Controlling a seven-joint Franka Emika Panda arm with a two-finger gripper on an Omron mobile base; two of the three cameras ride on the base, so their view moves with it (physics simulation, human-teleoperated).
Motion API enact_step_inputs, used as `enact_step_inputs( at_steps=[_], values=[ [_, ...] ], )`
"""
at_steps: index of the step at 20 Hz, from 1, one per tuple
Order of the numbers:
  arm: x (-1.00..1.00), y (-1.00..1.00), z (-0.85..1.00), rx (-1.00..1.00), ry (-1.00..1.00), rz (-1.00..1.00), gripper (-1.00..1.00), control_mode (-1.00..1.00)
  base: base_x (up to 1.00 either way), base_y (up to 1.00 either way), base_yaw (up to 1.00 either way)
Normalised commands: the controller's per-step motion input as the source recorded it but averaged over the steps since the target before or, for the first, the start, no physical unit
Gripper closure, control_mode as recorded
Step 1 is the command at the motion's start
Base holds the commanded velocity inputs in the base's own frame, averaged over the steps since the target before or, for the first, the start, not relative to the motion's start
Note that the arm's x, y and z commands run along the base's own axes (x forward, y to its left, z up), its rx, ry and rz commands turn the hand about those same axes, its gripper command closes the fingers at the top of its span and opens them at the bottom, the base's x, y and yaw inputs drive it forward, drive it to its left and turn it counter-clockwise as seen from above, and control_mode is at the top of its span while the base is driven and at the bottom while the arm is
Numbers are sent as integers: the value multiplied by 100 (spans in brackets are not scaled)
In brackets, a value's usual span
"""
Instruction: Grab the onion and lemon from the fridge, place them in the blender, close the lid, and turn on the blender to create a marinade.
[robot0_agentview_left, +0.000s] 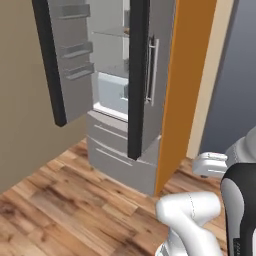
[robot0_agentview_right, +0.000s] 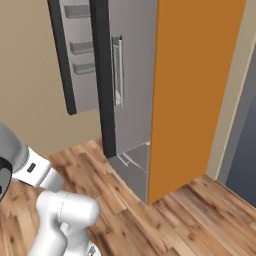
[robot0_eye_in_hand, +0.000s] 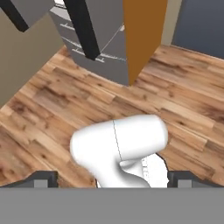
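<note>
Facing the fridge: the base stands back on the wood floor (robot0_agentview_left: 60, 200), with the fridge (robot0_agentview_left: 112, 150) ahead and its left door (robot0_agentview_left: 67, 60) swung wide, which suits a reach into the cold compartment
Fridge interior: white walls, a grey shelf and a pale drawer (robot0_agentview_left: 112, 92) show through the gap between the two open doors; I judge the doors are open so the arm can get at the produce
Door bins: grey bins (robot0_agentview_left: 75, 50) line the inside of the open left door; nothing can be made out in them
Handle: the long metal handle (robot0_agentview_left: 151, 70) sits on the open right door, untouched
Onion and lemon: I cannot make either out on the shelves from here; a small brownish speck at the shelf edge is too small to name
Orange panel: a tall orange side panel (robot0_agentview_right: 195, 90) flanks the fridge on the right and narrows the approach from that side
Gripper: the gripper (robot0_eye_in_hand: 113, 178) points down at the floor, tips spread far apart at the bottom corners of the hand view, nothing between them, well apart from the fridge
Arm: folded low and close to the base, I judge for travel rather than reaching
Stage: early; fetching is not yet begun
</note>
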Motion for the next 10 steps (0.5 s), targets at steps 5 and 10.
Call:
enact_step_inputs(
  at_steps=[5, 10],
  values=[
    [0, 0, 0, 0, 0, 0, -100, 100, 89, 97, -28],
    [0, 0, 0, 0, 0, 0, -100, 100, 73, 83, -37]
  ],
)
